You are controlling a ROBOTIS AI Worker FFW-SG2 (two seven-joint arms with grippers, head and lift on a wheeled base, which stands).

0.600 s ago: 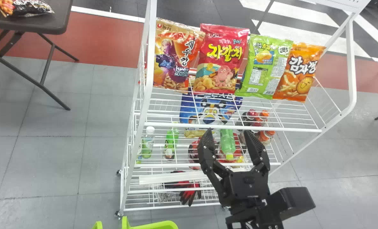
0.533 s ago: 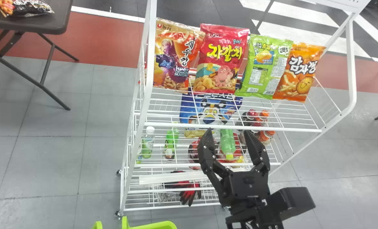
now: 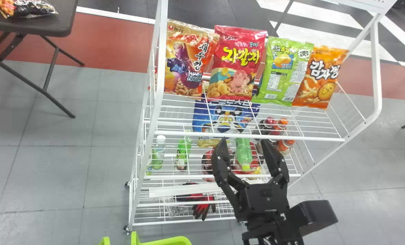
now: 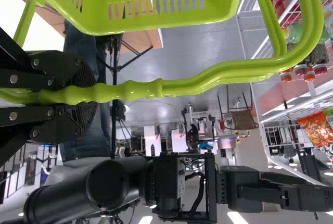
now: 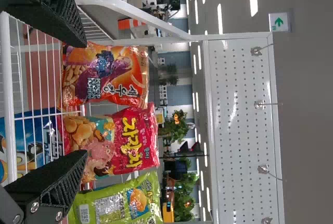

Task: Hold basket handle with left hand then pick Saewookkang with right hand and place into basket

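Hanging spread wide, the right gripper (image 3: 244,141) has Saewookkang (image 3: 185,61) ahead and leftward.

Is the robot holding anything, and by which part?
The left gripper holds the lime-green plastic basket by its bumpy handle; the open right gripper holds nothing.

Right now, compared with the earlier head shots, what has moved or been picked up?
Nothing has visibly moved, been grasped or released. The right hand stays open and empty in front of the rack, the Saewookkang bag stays at the left of the top-shelf row, and the basket is at the bottom edge as before.
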